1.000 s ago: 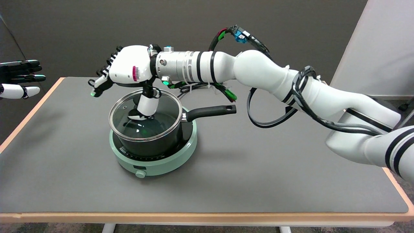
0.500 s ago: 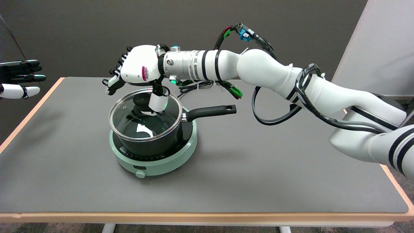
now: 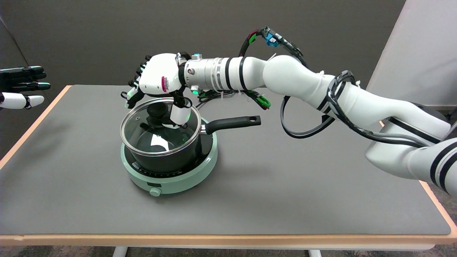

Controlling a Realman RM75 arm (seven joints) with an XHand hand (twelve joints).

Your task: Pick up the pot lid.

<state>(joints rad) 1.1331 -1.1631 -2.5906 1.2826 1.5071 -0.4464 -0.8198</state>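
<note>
Lid of glass sits seated on the black pot, which rests on the green hotplate at about nine o'clock of the table. In the head view (the only one), the right hand has slid from ten o'clock of the pot toward its centre over the last second. It now hovers above the black knob, thumb beside it, fingers apart, gripping nothing. The grasp looks close, not yet made.
</note>
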